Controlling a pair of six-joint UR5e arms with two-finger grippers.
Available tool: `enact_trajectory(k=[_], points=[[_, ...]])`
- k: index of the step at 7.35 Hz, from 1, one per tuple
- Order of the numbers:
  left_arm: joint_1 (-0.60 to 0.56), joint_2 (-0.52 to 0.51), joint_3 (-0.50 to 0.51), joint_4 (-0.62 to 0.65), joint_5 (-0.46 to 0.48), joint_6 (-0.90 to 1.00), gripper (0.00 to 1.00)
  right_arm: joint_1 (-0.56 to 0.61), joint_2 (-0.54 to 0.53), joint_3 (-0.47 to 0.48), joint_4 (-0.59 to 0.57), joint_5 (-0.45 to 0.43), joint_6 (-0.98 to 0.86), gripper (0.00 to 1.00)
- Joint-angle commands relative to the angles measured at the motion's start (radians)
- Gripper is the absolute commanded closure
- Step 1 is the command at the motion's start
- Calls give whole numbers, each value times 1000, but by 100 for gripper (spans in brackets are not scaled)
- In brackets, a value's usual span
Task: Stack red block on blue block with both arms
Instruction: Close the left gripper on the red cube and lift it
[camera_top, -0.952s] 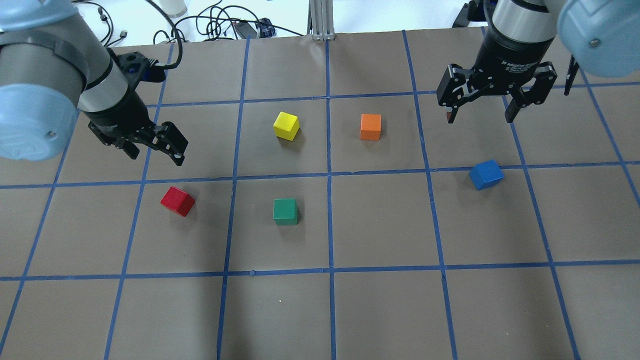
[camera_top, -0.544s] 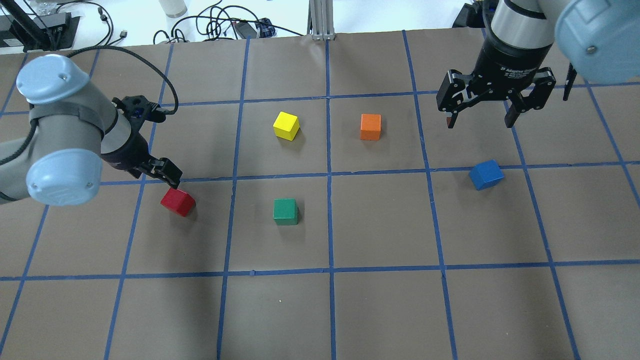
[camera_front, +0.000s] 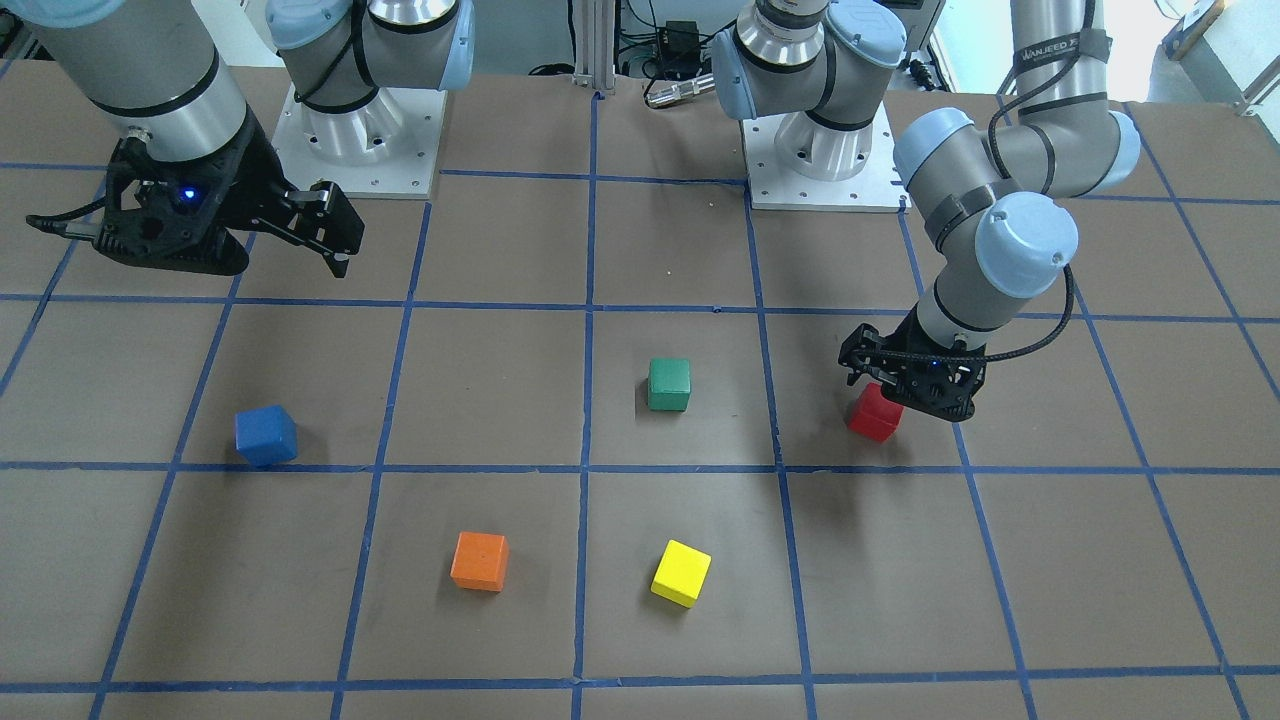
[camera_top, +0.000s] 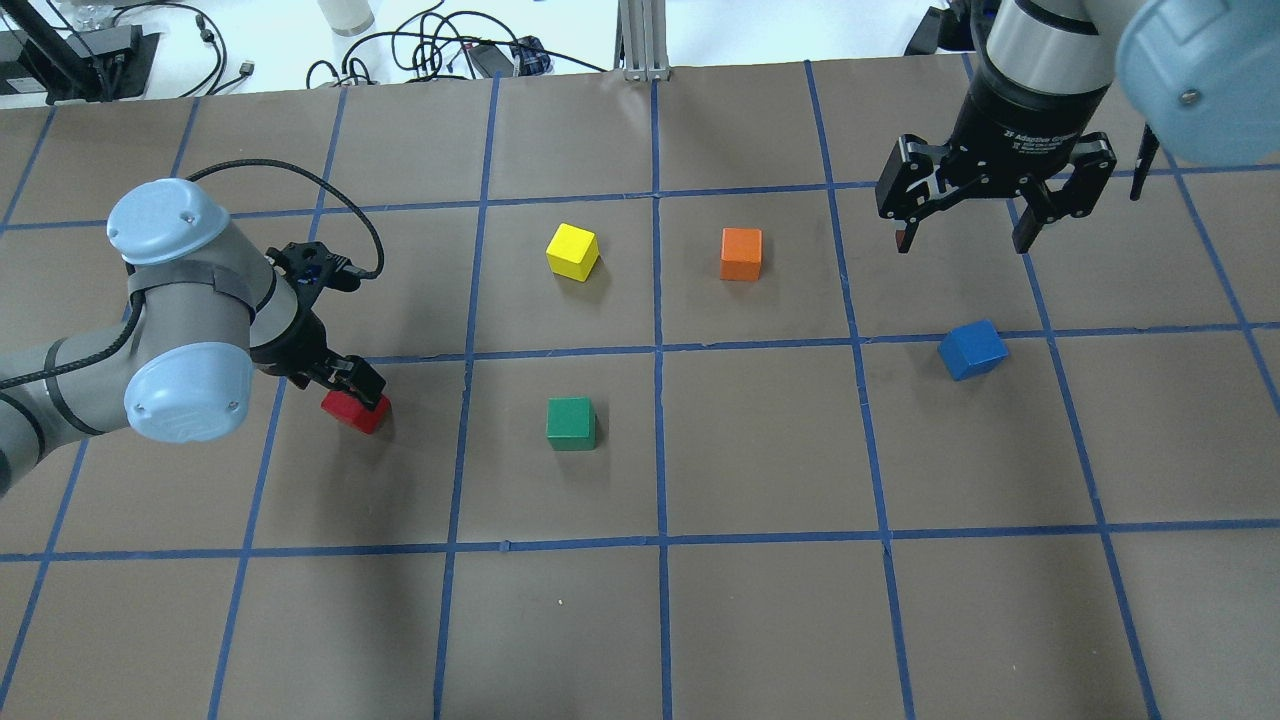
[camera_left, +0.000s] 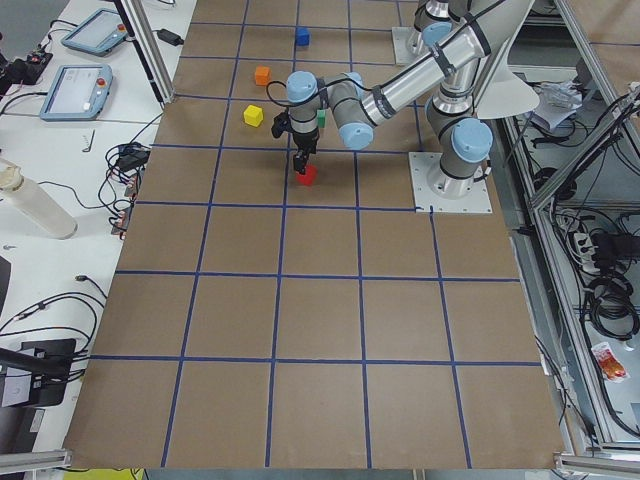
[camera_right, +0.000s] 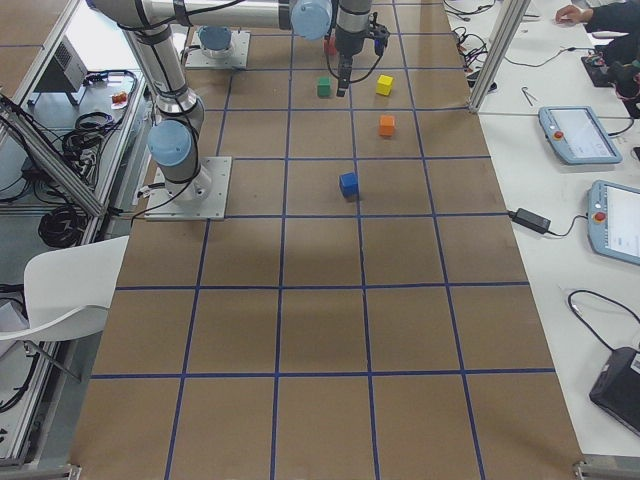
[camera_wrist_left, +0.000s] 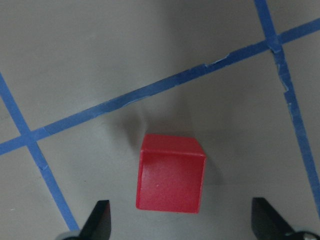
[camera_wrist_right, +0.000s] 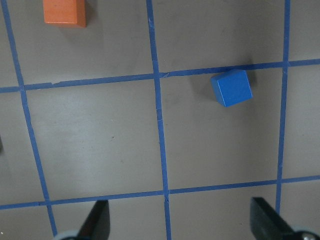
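Red block (camera_top: 352, 412) sits on the brown worktop (camera_top: 760, 620), left of centre in the overhead frame, just below a blue tape line. Left wrist view: it lies flat, centred low in the frame (camera_wrist_left: 171, 175).

Left pincer (camera_wrist_left: 181, 220) is spread, 1 fingertip on each side of the red block, with a clear gap on both sides. It is low over the block and nothing is pinched.

Blue block (camera_top: 972, 349) is in the right half of the overhead frame, turned slightly off the grid and well apart from the red block.

Right pincer (camera_top: 965, 240) is spread and empty, hanging in the upper right, above the blue block in the frame.

Green cube (camera_top: 571, 423), yellow cube (camera_top: 572, 251) and orange cube (camera_top: 741, 254) stand in between, each alone.
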Motion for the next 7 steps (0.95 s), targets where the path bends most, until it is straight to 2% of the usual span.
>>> enact_trajectory(k=[1, 2, 4, 5, 7], points=[[0, -41, -18, 43, 0, -2, 0, -4, 3, 0, -7, 4, 4, 0], [0, -63, -25, 97, 0, 4, 24, -8, 2, 3, -37, 2, 2, 0], [0, -74, -20, 119, 0, -2, 92, -8, -4, 3, -25, -1, 4, 0], [-3, -68, -15, 120, 2, -7, 100, -7, -10, -6, -22, 2, 2, 0], [-99, -55, 61, 95, -11, -246, 100, -7, -16, 3, -30, 1, 1, 0]])
